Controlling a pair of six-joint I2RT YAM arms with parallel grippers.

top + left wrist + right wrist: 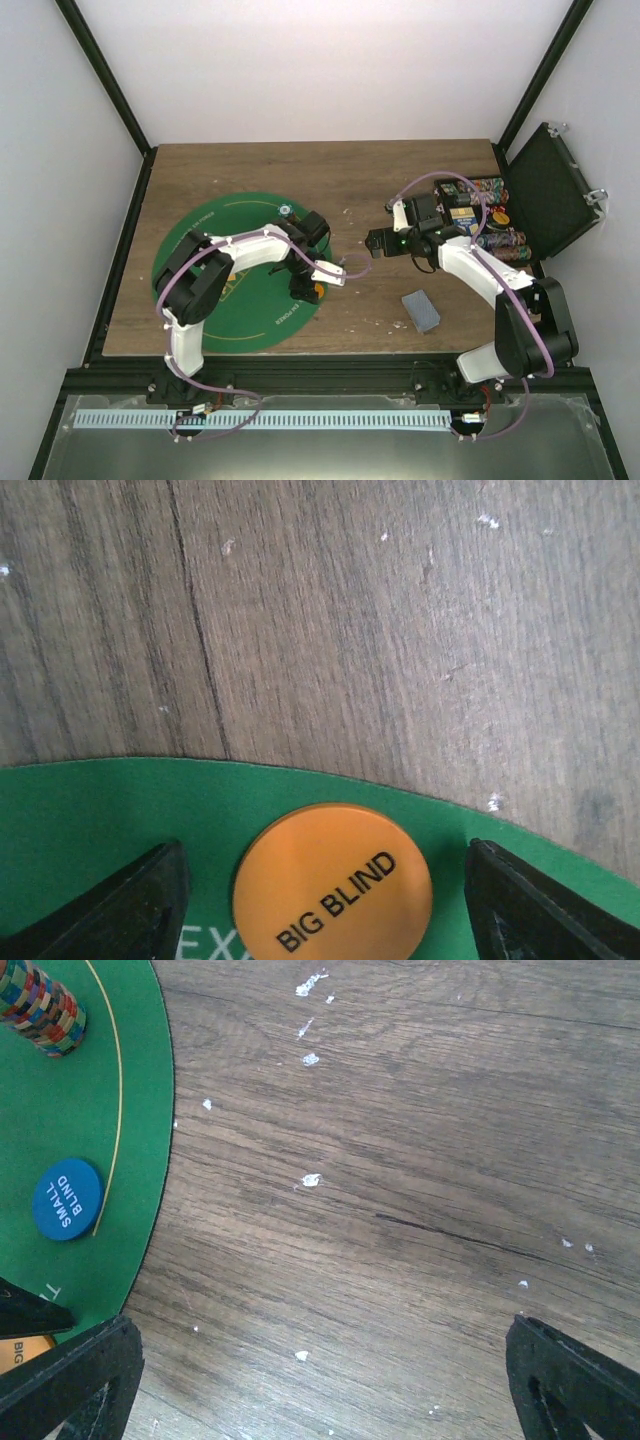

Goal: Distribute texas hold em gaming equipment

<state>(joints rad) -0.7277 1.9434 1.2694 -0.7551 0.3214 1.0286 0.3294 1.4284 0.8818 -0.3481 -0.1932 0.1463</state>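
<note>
1. Straddling the orange BIG BLIND button (332,885), the left gripper (325,905) is spread wide, fingers clear of it, at the green mat (80,820) edge.
2. The right gripper (320,1380) gapes (fingers far apart) over the wooden surface (400,1160).
3. The blue SMALL BLIND button (67,1199) lies on the mat; the card deck (421,311) lies on the surface.

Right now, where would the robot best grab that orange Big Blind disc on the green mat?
By its rim, I'd say, coming straight down from above: the orange Big Blind disc lies flat on the green mat, so only its thin round edge offers opposite sides to pinch. The left gripper straddles it, open.
</note>
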